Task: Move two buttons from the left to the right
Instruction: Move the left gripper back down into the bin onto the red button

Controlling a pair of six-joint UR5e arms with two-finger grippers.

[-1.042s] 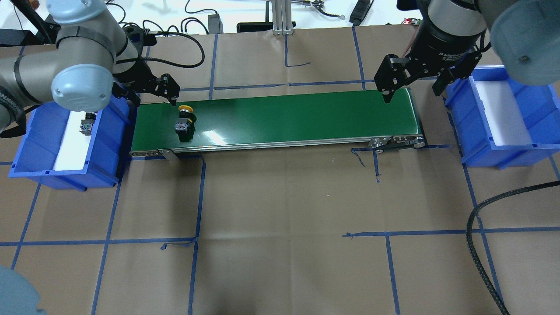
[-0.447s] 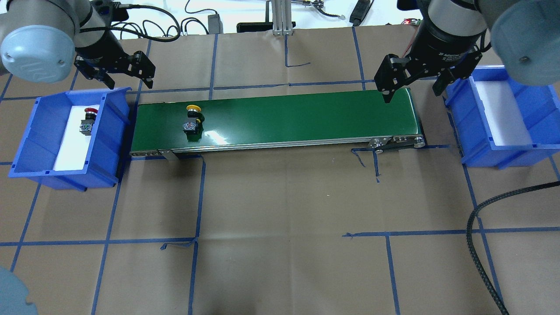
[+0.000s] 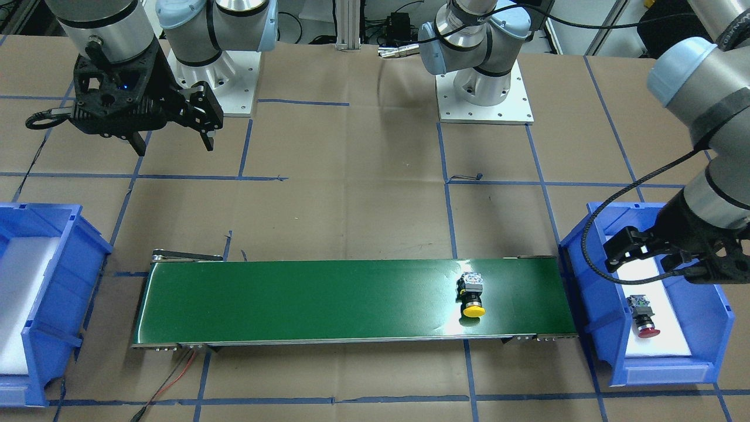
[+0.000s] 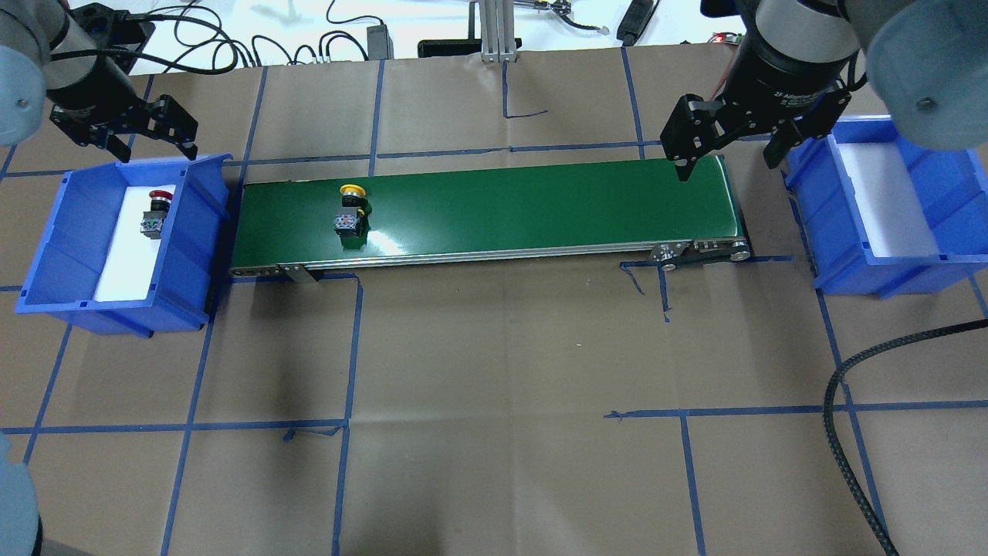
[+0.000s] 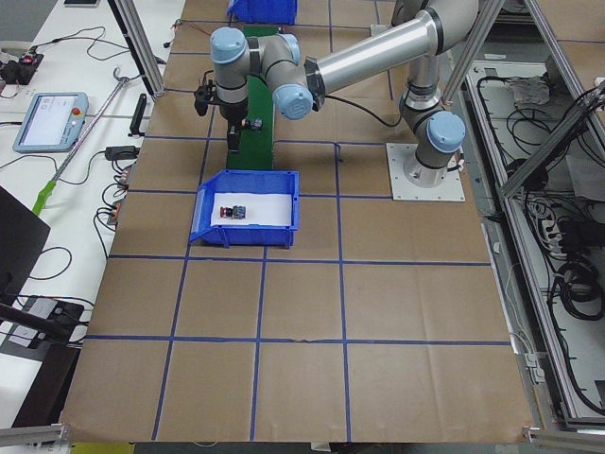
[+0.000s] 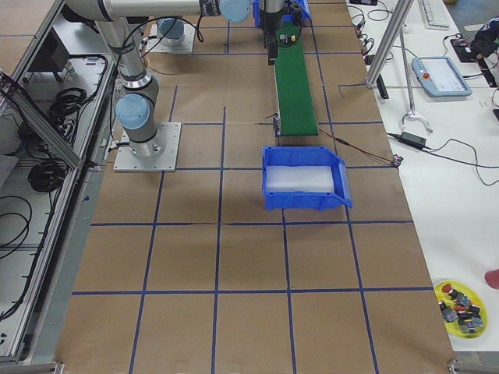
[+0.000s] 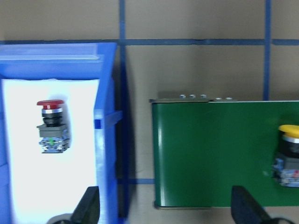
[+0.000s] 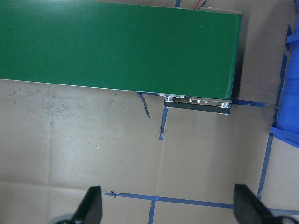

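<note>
Leftward off the green belt (image 4: 540,201) the left gripper (image 4: 157,153) has swung, pointing down, fingers spread wide, over the blue bin (image 4: 46,232) at the belt's left end, where the red button (image 4: 156,212) lies. The yellow button (image 4: 349,212) has ridden rightward along the belt. The right gripper (image 4: 725,171) hangs wide open above the belt's right end.

yellow button (image 7: 289,154) cropped in left wrist view, slightly blurred

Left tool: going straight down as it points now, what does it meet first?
Likely the blue bin's belt-side wall, under one fingertip of the left tool; the other hangs over the green belt's near edge. Height is unclear. The red button lies off that line.
</note>
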